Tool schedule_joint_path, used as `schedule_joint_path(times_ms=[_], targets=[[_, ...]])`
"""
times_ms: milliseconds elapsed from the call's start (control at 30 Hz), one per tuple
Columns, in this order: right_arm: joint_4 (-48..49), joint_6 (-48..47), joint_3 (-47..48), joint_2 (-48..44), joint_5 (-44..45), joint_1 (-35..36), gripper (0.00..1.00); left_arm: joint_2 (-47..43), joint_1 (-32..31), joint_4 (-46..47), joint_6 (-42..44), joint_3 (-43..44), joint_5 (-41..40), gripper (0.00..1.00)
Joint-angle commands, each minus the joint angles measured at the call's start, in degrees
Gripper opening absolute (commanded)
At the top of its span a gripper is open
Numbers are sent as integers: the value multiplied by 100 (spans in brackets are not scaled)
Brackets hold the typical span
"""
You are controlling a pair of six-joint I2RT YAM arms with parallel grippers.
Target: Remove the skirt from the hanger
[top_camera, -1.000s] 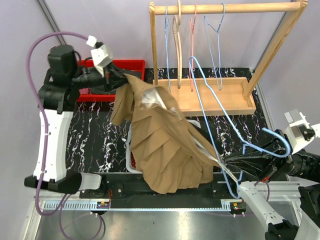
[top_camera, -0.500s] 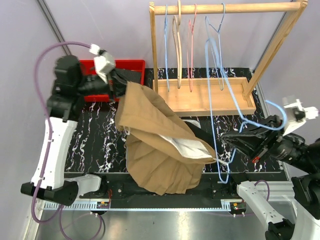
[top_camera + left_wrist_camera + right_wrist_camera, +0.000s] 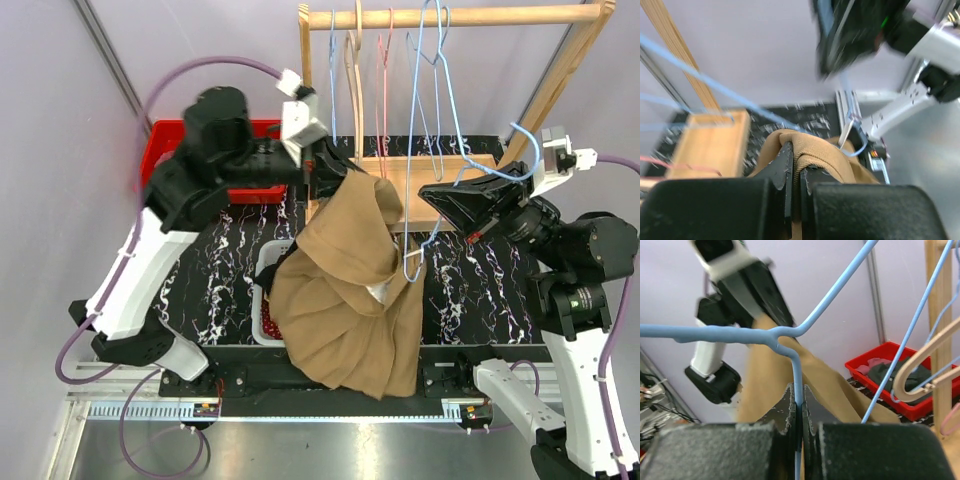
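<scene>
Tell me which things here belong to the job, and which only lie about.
Job: skirt, blue hanger, left pincer, right pincer.
Lying about: wooden rack, spare hangers, red bin, white basket.

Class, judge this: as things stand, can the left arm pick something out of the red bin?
Probably not yet: the left claw is shut on the skirt, so it has no free grip, though the bin sits close by under that arm.

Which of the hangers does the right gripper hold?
The light blue wire hanger, clamped in the right gripper away from the rack; the others hang from the wooden rail.
</scene>
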Motion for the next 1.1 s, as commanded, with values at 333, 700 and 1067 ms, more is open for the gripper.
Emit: schedule_joint_path(times_ms=[333,700,1067], targets=[[-983,-2267,2435,-199,840,30,0,-171,287,524,808,1691,-1741,0],[-2647,-2399,2629,99,2253,30,0,128,225,2316,948,2126,-3218,0],[-4679,-2426,1996,-392,3504,30,0,-853,23,1775,897,380,-2911,0]])
